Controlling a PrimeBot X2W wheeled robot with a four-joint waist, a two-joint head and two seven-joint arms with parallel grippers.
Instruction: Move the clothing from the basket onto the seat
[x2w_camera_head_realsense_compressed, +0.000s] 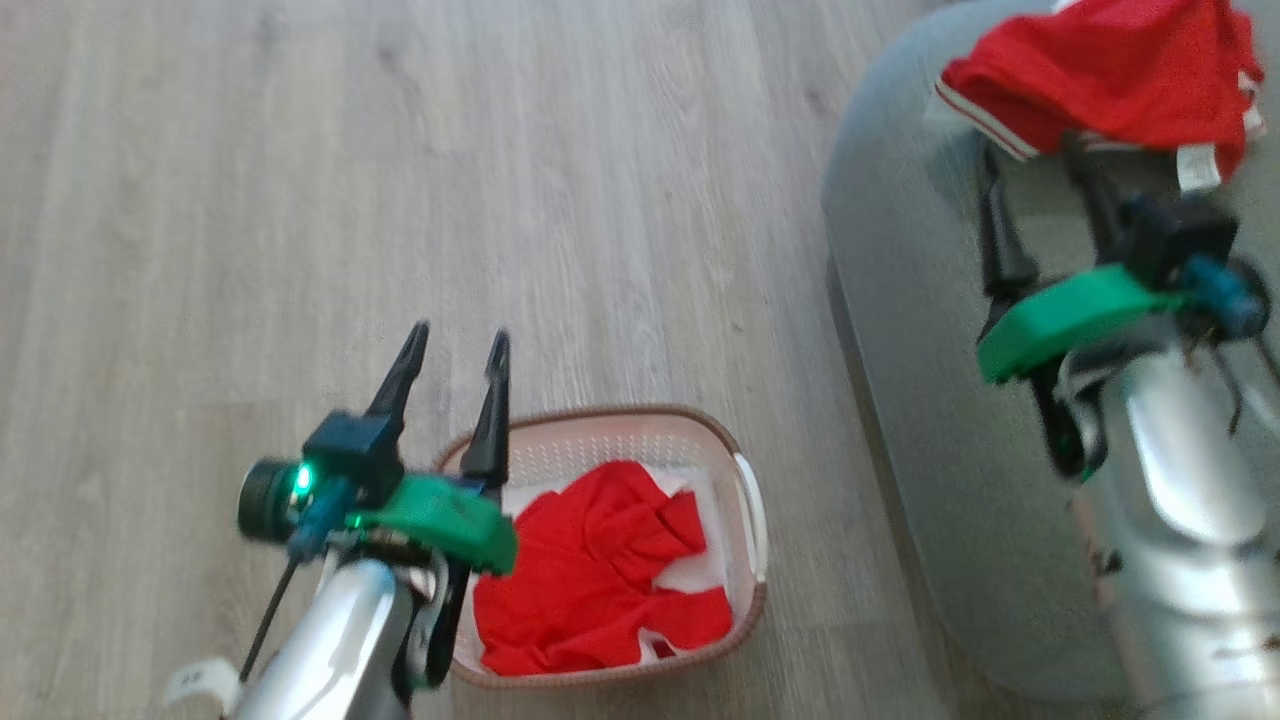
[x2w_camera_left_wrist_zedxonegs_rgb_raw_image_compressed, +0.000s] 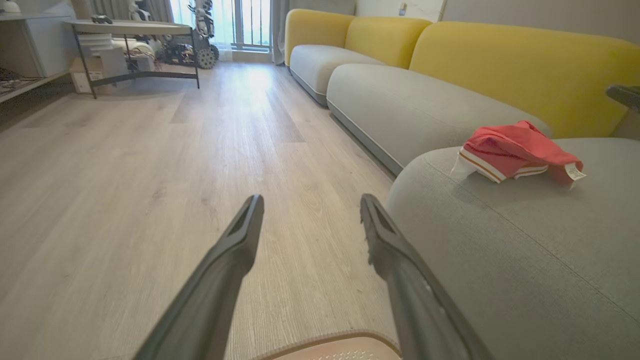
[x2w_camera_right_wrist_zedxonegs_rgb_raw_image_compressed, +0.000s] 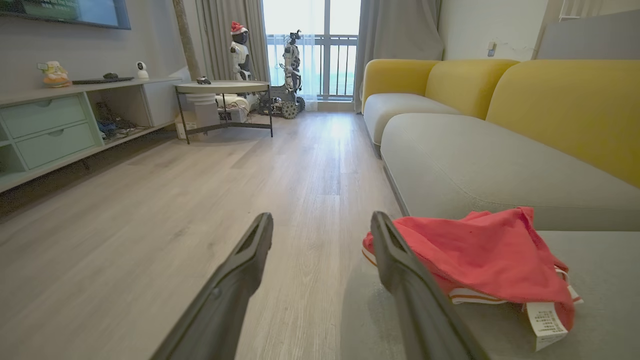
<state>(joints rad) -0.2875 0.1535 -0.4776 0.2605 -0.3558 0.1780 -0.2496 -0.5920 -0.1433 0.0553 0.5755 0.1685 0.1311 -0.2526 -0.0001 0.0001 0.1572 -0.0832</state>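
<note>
The pale pink basket (x2w_camera_head_realsense_compressed: 620, 412) with a brown rim stands on the floor and holds crumpled red clothing (x2w_camera_head_realsense_compressed: 590, 570). My left gripper (x2w_camera_head_realsense_compressed: 457, 340) is open above the basket's left end, fingers pointing out over the floor; its wrist view shows the gripper (x2w_camera_left_wrist_zedxonegs_rgb_raw_image_compressed: 311, 200) empty and the basket rim (x2w_camera_left_wrist_zedxonegs_rgb_raw_image_compressed: 325, 340) below it. Another red garment (x2w_camera_head_realsense_compressed: 1110, 70) with white striped trim lies on the grey seat (x2w_camera_head_realsense_compressed: 900, 300). My right gripper (x2w_camera_head_realsense_compressed: 1035, 165) is open just in front of that garment. In the right wrist view the gripper (x2w_camera_right_wrist_zedxonegs_rgb_raw_image_compressed: 322, 220) holds nothing, and the garment (x2w_camera_right_wrist_zedxonegs_rgb_raw_image_compressed: 480, 255) lies beside its right finger.
Pale wood floor (x2w_camera_head_realsense_compressed: 400, 150) stretches left of the basket. More grey sofa sections with yellow backs (x2w_camera_right_wrist_zedxonegs_rgb_raw_image_compressed: 565, 105) run along the right. A round side table (x2w_camera_right_wrist_zedxonegs_rgb_raw_image_compressed: 222, 87), a low cabinet (x2w_camera_right_wrist_zedxonegs_rgb_raw_image_compressed: 55, 130) and small robots by the window (x2w_camera_right_wrist_zedxonegs_rgb_raw_image_compressed: 290, 65) stand far off.
</note>
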